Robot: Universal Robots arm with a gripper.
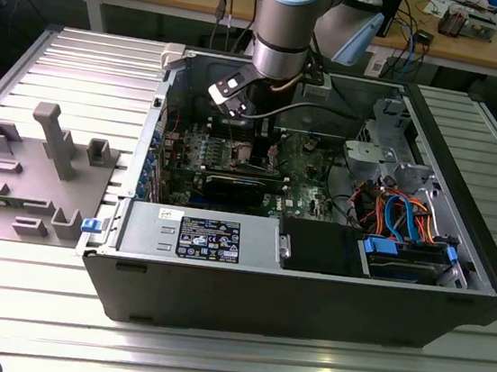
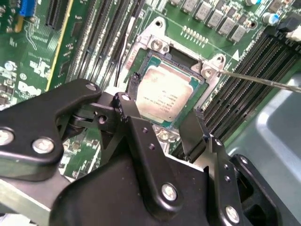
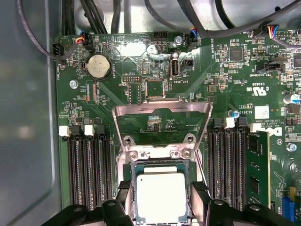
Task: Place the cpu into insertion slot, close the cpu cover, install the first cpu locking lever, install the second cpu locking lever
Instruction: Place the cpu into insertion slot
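While my arm (image 1: 286, 27) reaches down into the open computer case (image 1: 309, 284), my gripper (image 3: 162, 189) hangs right over the insertion slot (image 3: 160, 153), jaws open. One black finger (image 3: 123, 190) stands on each side of the cpu (image 3: 161, 197), and in the first wrist view a sliver of socket frame shows between finger and chip, so I log no contact. The cpu lies flat in the slot with its silver-grey top up, square to the rim in both wrist views. The cpu cover (image 3: 162, 106) is swung up and back off the socket, with green board visible through its cut-out. A thin metal rod (image 2: 263, 81), probably one locking lever, sticks out from the socket corner past the memory slots (image 3: 87, 174). Handling estimate: the chip should be light, rigid and thin. Its metal top looks smooth and likely slippery, and the contact side beneath is presumably fragile. The sensible hold is on two opposite edges of the green substrate with light, level pressure, not on either face. The cover reads as thin stiff sheet metal on a hinge.
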